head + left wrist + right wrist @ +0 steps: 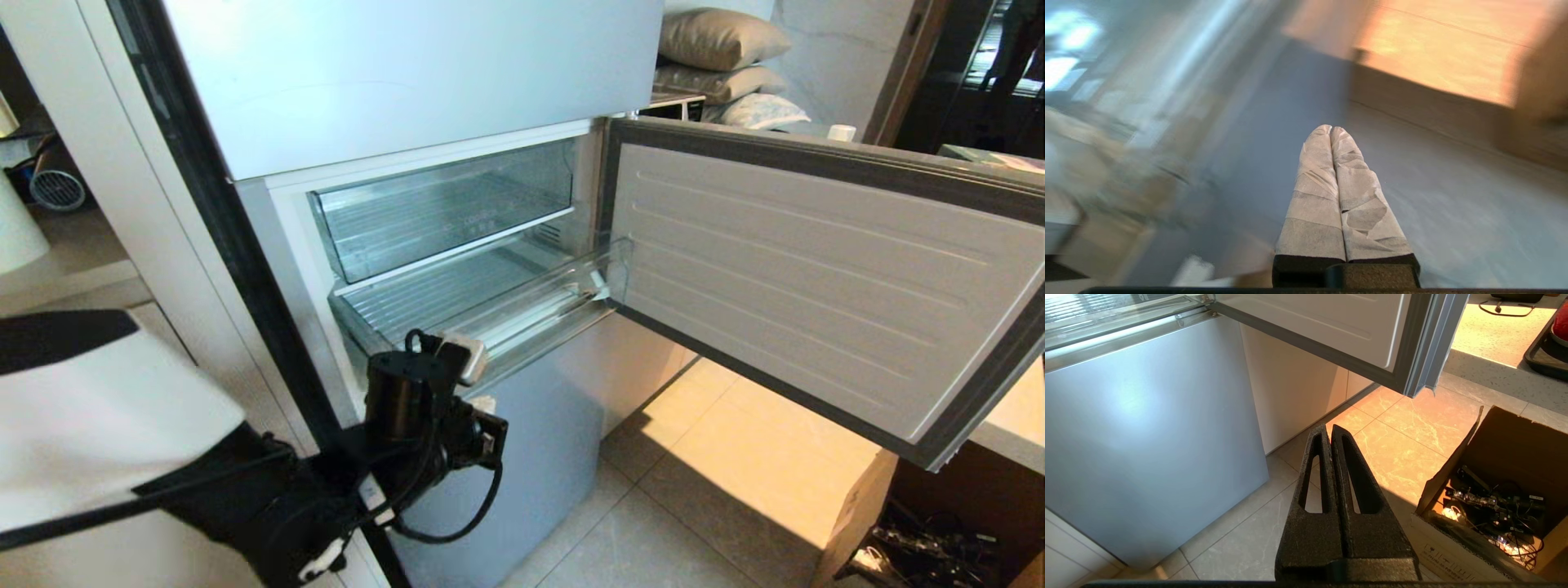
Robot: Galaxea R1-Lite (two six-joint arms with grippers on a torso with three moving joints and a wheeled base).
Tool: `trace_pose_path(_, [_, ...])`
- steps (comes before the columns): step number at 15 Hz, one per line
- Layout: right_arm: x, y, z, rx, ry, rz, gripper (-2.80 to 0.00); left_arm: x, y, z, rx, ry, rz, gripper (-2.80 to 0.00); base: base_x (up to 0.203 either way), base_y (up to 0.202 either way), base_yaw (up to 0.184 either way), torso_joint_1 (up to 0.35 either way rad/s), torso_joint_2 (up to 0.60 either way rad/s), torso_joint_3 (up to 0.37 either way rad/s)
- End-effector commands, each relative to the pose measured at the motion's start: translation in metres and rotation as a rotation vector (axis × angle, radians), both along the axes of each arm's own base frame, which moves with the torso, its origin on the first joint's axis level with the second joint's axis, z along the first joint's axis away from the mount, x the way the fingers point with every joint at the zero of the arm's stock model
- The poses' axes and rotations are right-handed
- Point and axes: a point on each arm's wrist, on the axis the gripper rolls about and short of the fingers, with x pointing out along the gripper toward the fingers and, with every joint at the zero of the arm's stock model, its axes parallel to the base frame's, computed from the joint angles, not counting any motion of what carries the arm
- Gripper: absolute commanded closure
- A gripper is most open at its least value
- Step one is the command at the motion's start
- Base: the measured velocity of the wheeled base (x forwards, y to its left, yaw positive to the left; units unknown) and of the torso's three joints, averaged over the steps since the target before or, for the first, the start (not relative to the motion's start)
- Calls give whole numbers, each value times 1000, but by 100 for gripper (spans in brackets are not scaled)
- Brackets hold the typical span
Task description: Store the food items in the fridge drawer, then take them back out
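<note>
no writing reads clearly to us on the fridge drawer [457, 306]; left gripper [1331, 132] and right gripper [1330, 430] both closed, empty.

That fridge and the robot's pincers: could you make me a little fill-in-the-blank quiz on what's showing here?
1. The fridge door stands ___.
2. The pulled-out fridge drawer holds ___ food.
3. The left pincer has its fingers wrapped in pale ___.
4. The right pincer hangs above the floor, ___.

Missing words: open; no; tape; shut
</note>
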Motion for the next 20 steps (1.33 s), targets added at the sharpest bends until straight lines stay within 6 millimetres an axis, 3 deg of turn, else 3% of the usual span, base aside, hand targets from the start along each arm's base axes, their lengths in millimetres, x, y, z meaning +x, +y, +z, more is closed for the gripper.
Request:
trace_pose_path(1, [0,0,0,0,1,0,0,33,1,-21,20,7,90,0,0,0,0,0,0,0])
trace_pose_path(7, [0,0,0,3,-2,0,0,90,20,-31,-6,-48,225,0,0,0,0,0,0,0])
trace_pose_path(10, [0,0,0,3,-1,0,0,107,28,-37,-12,-58,256,0,0,0,0,0,0,0])
trace_pose_path(12, [0,0,0,3,0,0,0,106,28,-34,-15,-64,258,0,0,0,0,0,0,0])
trace_pose_path(14, [0,0,0,3,-2,0,0,101,26,-28,-20,-72,248,0,0,0,0,0,0,0])
trace_pose_path(15, [0,0,0,3,-1,0,0,92,24,-14,-33,-91,234,0,0,0,0,0,0,0])
trace_pose_path(18, [0,0,0,1,-2,0,0,48,26,52,-110,-197,177,0,0,0,0,0,0,0])
trace_pose_path(20, [0,0,0,0,0,0,0,1,40,101,-177,-287,119,0,0,0,0,0,0,0])
